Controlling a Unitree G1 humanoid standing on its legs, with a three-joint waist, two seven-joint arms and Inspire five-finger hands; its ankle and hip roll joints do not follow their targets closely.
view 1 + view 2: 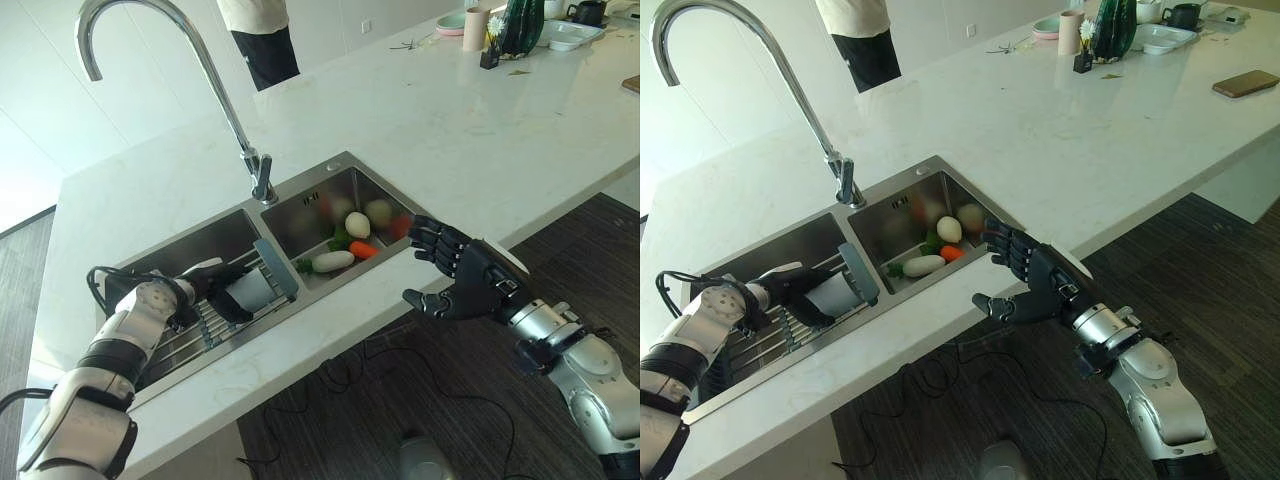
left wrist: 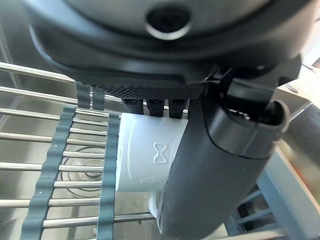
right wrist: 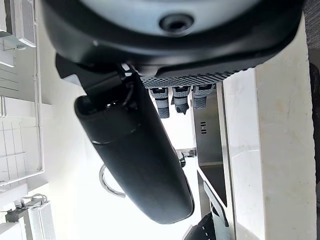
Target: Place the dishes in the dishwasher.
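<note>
Left hand [image 1: 205, 290] is down in the left basin of the sink [image 1: 345, 170], fingers and thumb open around a white cup [image 1: 247, 291] that lies on its side on the rack [image 1: 190, 335]. You can see why the hand looks as it does: in the left wrist view the thumb [image 2: 210, 170] lies across the cup's [image 2: 142, 160] wall while the fingers come over from the other side, a wrap that, once closed, should keep a smooth, round thing from rolling along the bars. The cup's mouth faces the grey divider [image 1: 277, 268] between the basins.

Your right hand [image 1: 462, 280] hangs past the counter's [image 1: 420, 110] front edge, beside the right basin, fingers spread and holding nothing; it looks parked out of the way.

The cup is plain white and glossy, with faint raised ribbing and a small moulded mark on its side. I'd judge it light but slippery, so make the wrap firm before you lift. Vegetables [image 1: 350, 240] sit in the right basin. I can't see a dishwasher, so expect a carry after the lift.
</note>
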